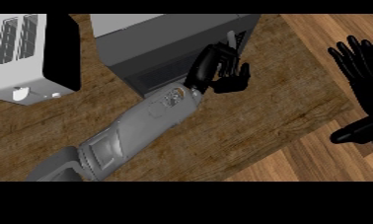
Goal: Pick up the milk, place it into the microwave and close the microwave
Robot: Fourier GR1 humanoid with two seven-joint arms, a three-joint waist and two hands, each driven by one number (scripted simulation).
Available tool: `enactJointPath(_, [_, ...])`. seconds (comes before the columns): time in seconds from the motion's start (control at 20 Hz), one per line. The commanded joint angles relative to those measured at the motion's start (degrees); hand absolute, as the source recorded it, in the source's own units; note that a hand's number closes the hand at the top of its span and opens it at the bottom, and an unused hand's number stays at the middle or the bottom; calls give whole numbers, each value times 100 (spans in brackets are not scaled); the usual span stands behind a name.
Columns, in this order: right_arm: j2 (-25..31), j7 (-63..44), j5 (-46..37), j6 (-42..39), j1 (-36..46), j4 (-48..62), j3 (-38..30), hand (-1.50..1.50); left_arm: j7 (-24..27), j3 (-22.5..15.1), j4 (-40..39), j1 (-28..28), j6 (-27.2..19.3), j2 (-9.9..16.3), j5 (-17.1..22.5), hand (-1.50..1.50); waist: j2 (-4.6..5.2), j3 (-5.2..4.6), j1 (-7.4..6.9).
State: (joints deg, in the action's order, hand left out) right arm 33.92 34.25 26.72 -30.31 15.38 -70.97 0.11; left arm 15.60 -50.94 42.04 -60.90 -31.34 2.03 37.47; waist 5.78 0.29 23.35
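The grey microwave [175, 40] stands at the top middle of the counter, its dark front [149, 77] facing down-left. Its door looks flush with the body. My left hand [227, 72] is partly closed, its curled fingers at the right end of that front, near the handle side. The left forearm [138, 129] runs up to it from the lower left. No milk shows anywhere; whether it is inside the microwave is hidden. My right hand [355, 65] rests open at the right edge, fingers up, holding nothing.
A white toaster [25, 55] with a black side stands at the left, close to the microwave. The dark wooden counter [255, 119] ends in a diagonal edge at the lower right, with lighter wood floor [313, 164] beyond it.
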Motion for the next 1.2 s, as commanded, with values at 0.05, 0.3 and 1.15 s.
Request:
enactJointPath(0.05, [230,130,-92,-708,228,-363,308,150,39,35,-107,-417,-28,-192,87,150,-16,2,114])
enactJointPath(0.3, [302,39,-155,-1047,351,-891,714,150,41,-3,-100,-415,-86,-192,223,150,-35,14,162])
enactJointPath(1.15, [331,-504,114,-978,292,-2032,1264,150,248,-57,-133,-371,-520,-186,462,150,-42,19,474])
